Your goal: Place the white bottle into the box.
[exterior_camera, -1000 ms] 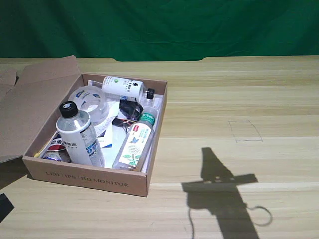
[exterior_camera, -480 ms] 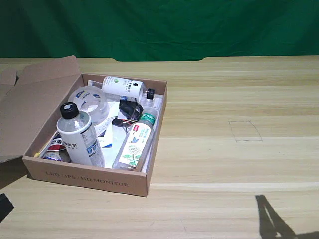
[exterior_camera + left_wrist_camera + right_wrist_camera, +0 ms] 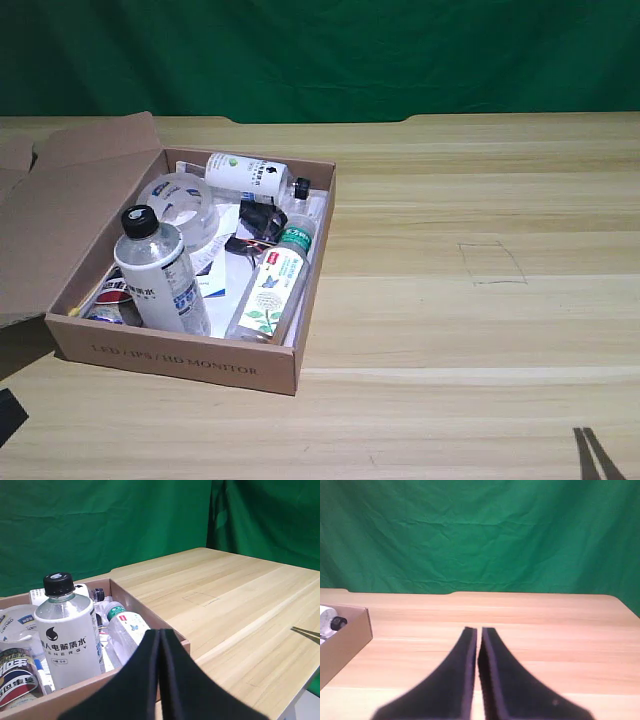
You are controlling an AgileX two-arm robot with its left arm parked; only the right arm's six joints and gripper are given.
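Observation:
The white bottle (image 3: 160, 275) with its black cap stands upright in the near left corner of the brown cardboard box (image 3: 180, 360), as the exterior view shows it. The left wrist view shows the same bottle (image 3: 67, 640) inside the box's wall (image 3: 135, 600). My right gripper (image 3: 479, 629) is shut with nothing between its fingers, above bare table well to the right of the box's corner (image 3: 350, 635). In the exterior view only a thin dark shadow (image 3: 592, 455) shows at the bottom right; the gripper itself is out of that view.
Inside the box lie a smaller white bottle (image 3: 245, 172), a clear green-capped bottle (image 3: 272, 285) and a clear round tub (image 3: 182, 200). A pencilled square (image 3: 492, 263) marks the table right of the box. The parked left gripper (image 3: 160, 680) fills the left wrist view's foreground.
The arm's shadow has slid off the table toward the exterior view's bottom right corner until only a sliver is left. The bottle and the box have not moved.

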